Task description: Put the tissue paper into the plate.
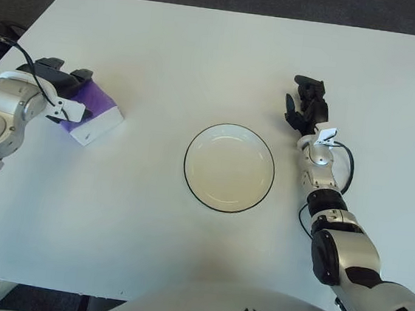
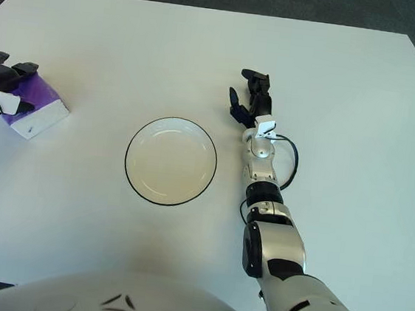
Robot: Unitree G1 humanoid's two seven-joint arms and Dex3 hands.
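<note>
The tissue pack (image 1: pixel 98 116), purple with a white end, lies on the white table at the left. My left hand (image 1: pixel 65 87) is over its far end, with dark fingers curled around the purple part. The white plate with a black rim (image 1: pixel 186 164) sits empty at the table's middle, well to the right of the pack. My right hand (image 1: pixel 306 106) shows just right of the plate and a little beyond it, with its fingers loosely curled and holding nothing.
The white table (image 1: pixel 203 58) fills the view, with its front edge near my body and dark floor beyond the far edge. A black cable runs along my right forearm (image 1: pixel 345 170).
</note>
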